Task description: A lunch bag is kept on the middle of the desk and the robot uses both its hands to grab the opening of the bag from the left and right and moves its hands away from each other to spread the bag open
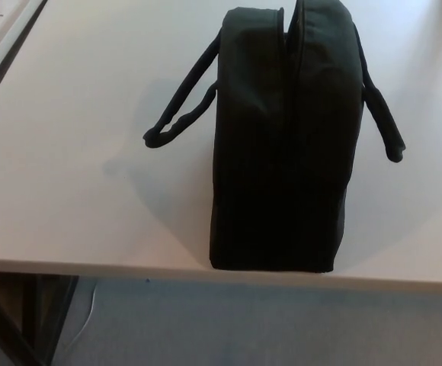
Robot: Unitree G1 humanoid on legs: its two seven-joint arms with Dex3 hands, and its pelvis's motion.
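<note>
White desk (68,191), bearing my black lunch bag (282,145) upright near its front edge, opening seam (288,46) running away from me, side handles (179,114) splayed; my hands unseen, state unknown, neither evidently nearer.

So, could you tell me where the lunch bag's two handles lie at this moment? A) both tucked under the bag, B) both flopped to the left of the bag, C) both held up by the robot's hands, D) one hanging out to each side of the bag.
D: the lunch bag has its left handle drooping onto the desk and its right handle hanging off the other side; no hand shows.
</note>
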